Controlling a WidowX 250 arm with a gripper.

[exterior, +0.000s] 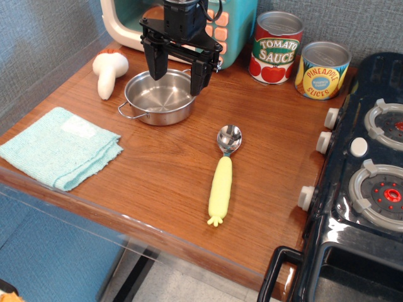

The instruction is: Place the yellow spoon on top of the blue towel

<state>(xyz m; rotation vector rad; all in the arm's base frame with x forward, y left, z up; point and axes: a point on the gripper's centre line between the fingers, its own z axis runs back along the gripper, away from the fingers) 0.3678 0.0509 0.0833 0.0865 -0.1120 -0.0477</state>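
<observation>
My gripper [179,68] sits top centre of frame, jaws spread wide, holding nothing, hovering over the steel pot [158,96]. White mushroom toy [107,70] just left of the pot. Two cans upper right, tomato sauce [275,47] and pineapple slices [322,70]. Toy stove [362,189] down the right edge.

Yellow spoon [222,177] lies flat mid-frame on the wood table [157,182], silver bowl toward the top, nubbed handle end toward the bottom, well clear of everything. Blue towel [60,146] at left edge, folded, nothing on it.

Handling guess: spoon looks light, rigid plastic, smooth so maybe a bit slick. I'd pinch across the chunky handle near its middle; the bowl is thin and shiny, poor grip. Towel is soft, so a low release should be fine.
</observation>
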